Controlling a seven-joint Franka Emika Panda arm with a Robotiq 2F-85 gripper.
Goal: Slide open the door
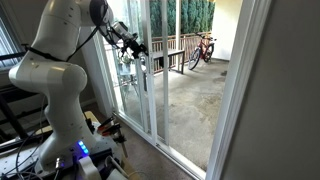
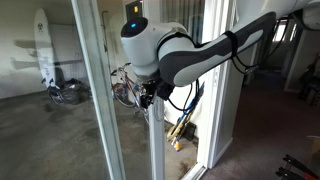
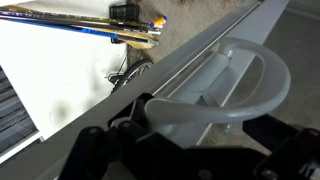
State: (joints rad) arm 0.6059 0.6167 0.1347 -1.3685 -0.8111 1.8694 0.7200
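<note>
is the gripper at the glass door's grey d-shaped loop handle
Yes, in the wrist view the grey D-shaped loop handle sits just above the gripper.

In an exterior view the camera stands indoors, just behind the arm (image 1: 60,70), looking along the door (image 1: 147,100) out to the patio (image 1: 195,95). In an exterior view it sits nearer, facing the same arm (image 2: 200,55) and door (image 2: 155,140) from the opposite direction. The wrist view presses close on the handle (image 3: 235,85).

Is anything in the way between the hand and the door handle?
Nothing visible. In the wrist view the hand is right at the handle on the door frame, with no object between them.
</note>
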